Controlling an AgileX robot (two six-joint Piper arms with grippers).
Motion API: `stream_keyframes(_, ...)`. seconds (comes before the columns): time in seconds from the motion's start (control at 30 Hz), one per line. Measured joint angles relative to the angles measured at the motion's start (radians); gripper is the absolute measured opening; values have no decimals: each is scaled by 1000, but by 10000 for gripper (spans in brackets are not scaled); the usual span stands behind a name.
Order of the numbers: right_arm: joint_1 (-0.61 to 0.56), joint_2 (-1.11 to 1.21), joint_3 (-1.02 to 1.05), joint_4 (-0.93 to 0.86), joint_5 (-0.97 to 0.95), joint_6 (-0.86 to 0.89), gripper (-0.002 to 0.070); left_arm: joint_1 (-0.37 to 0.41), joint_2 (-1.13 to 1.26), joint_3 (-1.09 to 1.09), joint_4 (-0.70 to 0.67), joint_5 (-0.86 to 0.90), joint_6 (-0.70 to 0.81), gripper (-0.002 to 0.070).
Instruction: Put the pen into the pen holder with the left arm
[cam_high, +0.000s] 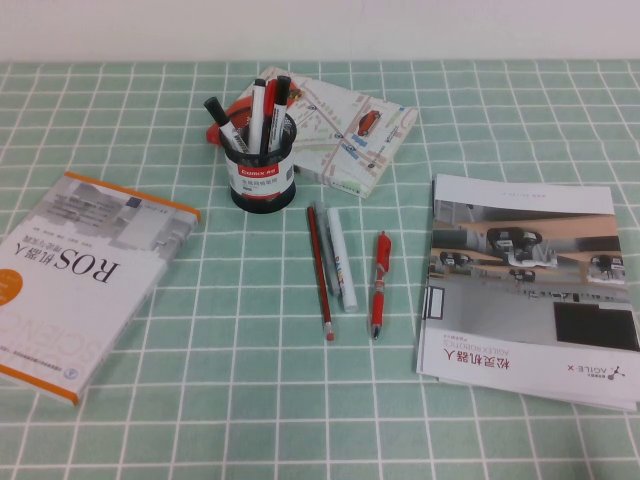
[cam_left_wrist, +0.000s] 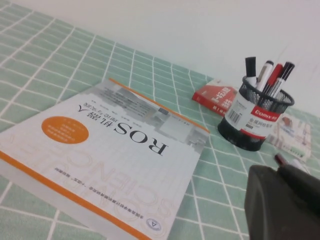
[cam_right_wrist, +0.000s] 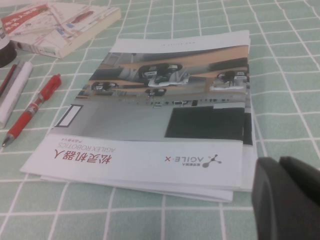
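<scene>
The pen (cam_high: 319, 270), a thin dark-red stick with a red tip, lies on the green checked cloth just in front of the pen holder (cam_high: 260, 165). The holder is a black mesh cup with a white label and holds several markers. Neither arm shows in the high view. In the left wrist view my left gripper (cam_left_wrist: 276, 172) is shut and empty, well above the cloth, with the pen holder (cam_left_wrist: 252, 117) beyond it and the pen's dark end (cam_left_wrist: 280, 160) peeking past it. My right gripper (cam_right_wrist: 277, 165) is shut and empty beside the brochure (cam_right_wrist: 165, 115).
A grey pen, a white marker (cam_high: 342, 258) and a red clicker pen (cam_high: 380, 283) lie beside the pen. A ROS book (cam_high: 80, 280) lies at the left, the AgileX brochure (cam_high: 530, 285) at the right, and a map book (cam_high: 345, 135) behind the holder.
</scene>
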Motion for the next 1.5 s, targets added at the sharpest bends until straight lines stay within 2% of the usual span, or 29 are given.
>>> stream_keyframes(0.3, 0, 0, 0, 0, 0, 0, -20, 0, 0, 0, -25, -23, -4, 0)
stream_keyframes(0.47, 0, 0, 0, 0, 0, 0, -20, 0, 47, -62, -43, 65, -15, 0)
stream_keyframes(0.7, 0, 0, 0, 0, 0, 0, -20, 0, 333, -299, -47, 285, 17, 0)
stream_keyframes(0.9, 0, 0, 0, 0, 0, 0, -20, 0, 653, -520, -51, 517, 130, 0)
stream_keyframes(1.1, 0, 0, 0, 0, 0, 0, -20, 0, 952, -698, -105, 548, 283, 0)
stream_keyframes(1.2, 0, 0, 0, 0, 0, 0, -20, -47, 1108, -779, -149, 544, 329, 0)
stream_keyframes(1.3, 0, 0, 0, 0, 0, 0, -20, -138, 1257, -892, -160, 544, 336, 0)
stream_keyframes(1.5, 0, 0, 0, 0, 0, 0, -20, -318, 1541, -1166, -86, 570, 237, 0)
